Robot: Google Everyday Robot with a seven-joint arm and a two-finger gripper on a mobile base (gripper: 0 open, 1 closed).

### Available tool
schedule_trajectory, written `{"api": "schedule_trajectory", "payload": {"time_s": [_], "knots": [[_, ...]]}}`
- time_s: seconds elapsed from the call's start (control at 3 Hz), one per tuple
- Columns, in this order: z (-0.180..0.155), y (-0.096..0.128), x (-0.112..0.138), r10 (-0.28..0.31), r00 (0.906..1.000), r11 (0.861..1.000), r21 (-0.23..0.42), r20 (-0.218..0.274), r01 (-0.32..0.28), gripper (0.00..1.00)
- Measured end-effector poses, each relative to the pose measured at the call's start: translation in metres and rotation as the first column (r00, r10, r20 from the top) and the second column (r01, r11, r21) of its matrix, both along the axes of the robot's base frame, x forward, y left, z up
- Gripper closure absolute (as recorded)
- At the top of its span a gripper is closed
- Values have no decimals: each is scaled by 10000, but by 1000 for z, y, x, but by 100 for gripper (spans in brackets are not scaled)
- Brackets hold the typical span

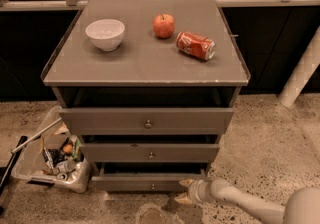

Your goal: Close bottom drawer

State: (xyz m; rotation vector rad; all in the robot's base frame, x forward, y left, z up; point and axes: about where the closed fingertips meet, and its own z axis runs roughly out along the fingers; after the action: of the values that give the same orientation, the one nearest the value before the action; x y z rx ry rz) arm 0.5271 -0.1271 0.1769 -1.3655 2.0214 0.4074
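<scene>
camera view: the only one, looking down on the cabinet front
bottom drawer [145, 183]: the lowest of three fronts, down by the floor. It stood out a little from the cabinet with a dark gap above it, so I judged it not yet shut.
gripper [183, 191]: low at the right end of that front, on an arm reaching in from the lower right. Its two fingers [186, 183] were spread apart with nothing between them. The upper one sat at the front's right corner, and I could not tell whether it touched.
risk at the corner: pushing so far from the knob [152, 186] could skew the drawer on its runners and jam it short of closing.
risk of slipping: a fingertip that near the edge might slide off and run along the cabinet's side instead.
risk at the gap: a spread finger riding upward could catch under the middle drawer [150, 153].
risk on the cabinet top [145, 65]: a hard shove could shake it. The red can [195, 45] lay on its side and might roll, with the apple [164, 25] near it and the white bowl [105, 33] further left.
plastic bin [50, 163]: full of rubbish, just left of the cabinet's foot, beside the drawer and not in front of it.
white post [300, 73]: well off to the right.
in the way: I saw nothing between the gripper and the drawer front.
</scene>
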Motion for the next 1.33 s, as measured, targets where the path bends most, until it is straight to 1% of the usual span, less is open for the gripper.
{"api": "schedule_trajectory", "payload": {"time_s": [0.33, 0.67, 1.0, 1.33], "knots": [[-1, -17, 51, -223, 9995, 9988, -425, 230, 233, 65], [2, -23, 64, -361, 9985, 9981, -490, 403, 381, 62], [2, -23, 64, -357, 9986, 9981, -488, 401, 376, 38], [10, -10, 26, 143, 9997, 9995, -275, 204, -137, 15]]}}
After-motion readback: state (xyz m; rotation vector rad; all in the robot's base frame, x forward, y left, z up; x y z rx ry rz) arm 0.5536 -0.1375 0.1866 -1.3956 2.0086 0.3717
